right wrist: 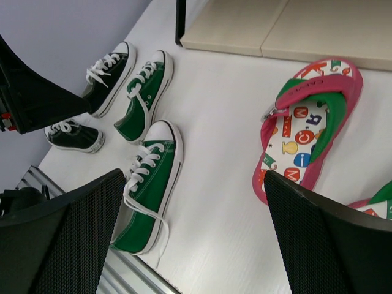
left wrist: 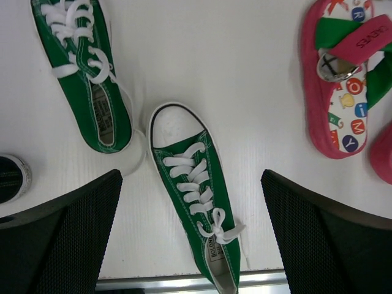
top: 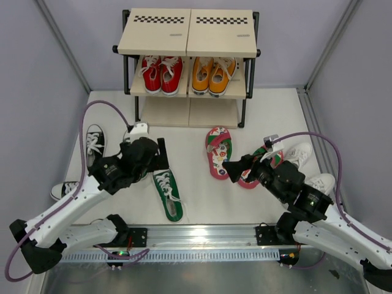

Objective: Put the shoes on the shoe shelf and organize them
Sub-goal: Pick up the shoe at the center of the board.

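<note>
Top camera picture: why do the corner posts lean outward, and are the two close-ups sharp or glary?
Top external: likely a wide lens looking down, so the posts splay; light is soft, shadows faint. Left wrist: green sneaker sharp, white table bright, almost washed out. Right wrist: flip-flop crisp, no glare; the dark jaws fill the bottom corners.

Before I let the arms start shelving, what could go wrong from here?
1. The green sneaker under the open left end effector has loose laces that may snag.
2. The shelf's middle tier is filled by the red pair and orange pair, so room looks tight.
</note>
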Controlling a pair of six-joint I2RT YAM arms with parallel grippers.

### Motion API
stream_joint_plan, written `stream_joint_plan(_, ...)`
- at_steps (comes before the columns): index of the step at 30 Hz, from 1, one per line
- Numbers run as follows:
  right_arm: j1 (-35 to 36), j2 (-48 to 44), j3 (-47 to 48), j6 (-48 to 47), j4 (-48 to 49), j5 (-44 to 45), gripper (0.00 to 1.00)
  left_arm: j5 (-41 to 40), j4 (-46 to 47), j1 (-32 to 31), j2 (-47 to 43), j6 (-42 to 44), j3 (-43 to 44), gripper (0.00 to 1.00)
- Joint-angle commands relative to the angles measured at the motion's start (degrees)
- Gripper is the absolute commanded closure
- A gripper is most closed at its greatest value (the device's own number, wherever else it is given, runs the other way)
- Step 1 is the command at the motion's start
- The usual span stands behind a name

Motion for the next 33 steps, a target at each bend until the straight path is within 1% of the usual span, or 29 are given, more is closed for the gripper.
stream_joint_plan(1, 0.06, -0.37, -0.52, 3.72, 0.97, 0.54, 0.00, -3.22, -3.54, -0.06, 1.51, -9.57, -1.98, 0.01)
stream_joint_plan(5, 0.06, 0.51, -0.60, 4.42, -1.92, 0.71, 0.01, -3.32, -5.57, -0.06, 3.10, -15.55, -5.24, 0.01)
stream_joint_plan(8, 0.06, 0.86, -2.00, 5.03, -3.07, 1.93, 0.00, -0.87, -5.22, -0.06, 4.06, -18.64, -9.01, 0.04)
stream_joint_plan(11, 0.06, 1.04, -2.80, 7.05, -3.95, 4.48, 0.00, 3.97, -3.99, -0.15, 4.85, -18.64, -12.27, 0.05)
stream_joint_plan(14, 0.15, 2.00, -2.98, 9.33, -7.19, 7.64, 0.00, 7.23, -1.36, -0.06, 4.77, -17.24, -14.47, 0.09)
stream_joint_plan(15, 0.06, 2.26, -2.80, 10.13, -8.16, 9.92, 0.00, 7.49, -1.35, -0.15, 4.68, -17.06, -14.47, 0.09)
stream_joint_plan(17, 0.06, 2.97, -3.59, 12.49, -9.75, 11.69, 0.00, 7.67, -1.18, -0.06, 4.59, -16.36, -14.21, 0.09)
stream_joint_plan(19, 0.06, 3.06, -4.82, 13.91, -9.76, 14.85, 0.00, 8.54, 0.13, -0.06, 4.42, -15.57, -13.77, 0.10)
stream_joint_plan(21, -0.72, 3.32, -7.28, 16.09, -9.05, 18.44, 0.01, 12.14, 1.89, -0.06, 4.15, -13.91, -12.72, 0.10)
stream_joint_plan(22, -1.34, 3.41, -8.42, 17.33, -9.22, 18.90, 0.00, 13.72, 4.51, -0.15, 4.15, -13.28, -12.45, 0.10)
stream_joint_plan(23, -2.39, 3.50, -8.95, 17.34, -7.40, 18.21, 0.00, 15.21, 5.84, -0.32, 4.33, -12.58, -11.93, 0.11)
stream_joint_plan(24, -3.35, 3.50, -9.22, 15.43, -5.99, 16.90, 0.00, 15.49, 6.90, -1.37, 4.68, -11.27, -11.40, 0.11)
stream_joint_plan(25, -5.97, 3.67, -9.31, 14.54, -5.02, 13.92, 0.00, 15.41, 8.56, -2.08, 5.29, -10.56, -10.70, 0.11)
stream_joint_plan(27, -9.15, 4.63, -8.78, 12.35, -3.87, 11.62, 0.01, 13.83, 9.37, -4.61, 8.62, -8.46, -7.55, 0.12)
stream_joint_plan(28, -13.60, 5.25, -8.08, 11.29, -3.60, 9.35, 0.01, 13.21, 9.46, -5.42, 10.29, -7.83, -6.14, 0.12)
stream_joint_plan(29, -16.17, 5.86, -7.73, 10.49, -3.78, 8.28, 0.01, 12.77, 9.98, -6.21, 13.70, -7.31, -4.82, 0.11)
stream_joint_plan(30, -18.72, 7.00, -7.38, 8.75, -3.69, 7.31, 0.00, 12.25, 10.59, -7.00, 15.39, -6.61, -2.54, 0.11)
stream_joint_plan(32, -23.90, 7.71, -6.15, 7.15, -3.08, 4.77, 0.00, 12.85, 12.87, -8.41, 18.38, -4.67, -0.94, 0.11)
stream_joint_plan(33, -24.97, 7.98, -5.71, 6.36, -2.73, 3.80, 0.01, 13.38, 16.10, -8.59, 20.74, -3.97, -0.41, 0.11)
